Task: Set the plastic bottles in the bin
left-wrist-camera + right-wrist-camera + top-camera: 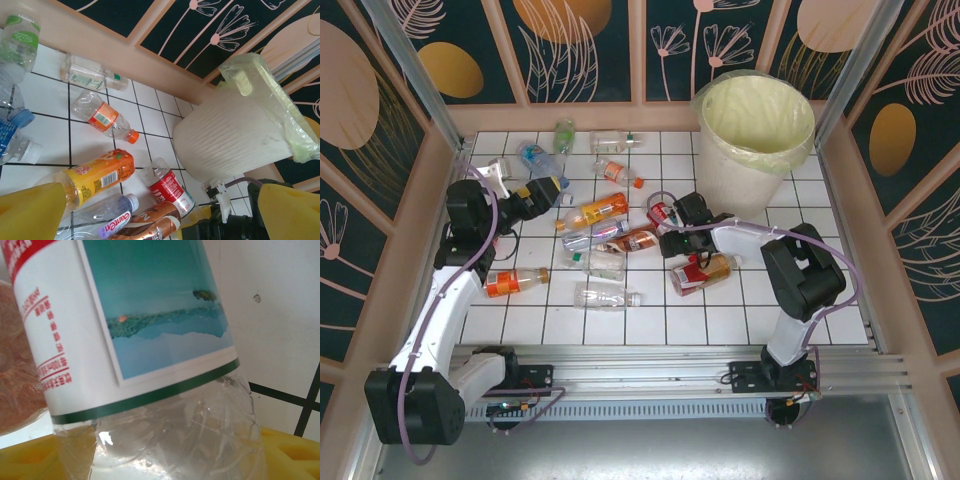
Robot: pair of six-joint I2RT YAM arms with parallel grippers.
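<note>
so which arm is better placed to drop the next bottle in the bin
Right. The right gripper has a bottle between its fingers and is nearer the bin. The left gripper hangs open and empty, farther from the bin.

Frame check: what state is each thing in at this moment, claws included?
Bin: upright, bag-lined, no bottle seen inside.
Left claw: open, holding nothing.
Right claw: around the red bottle; grip unclear.
Orange bottle: lying on the tiles.
Other bottles: lying on the tiles, outside the bin.
</note>
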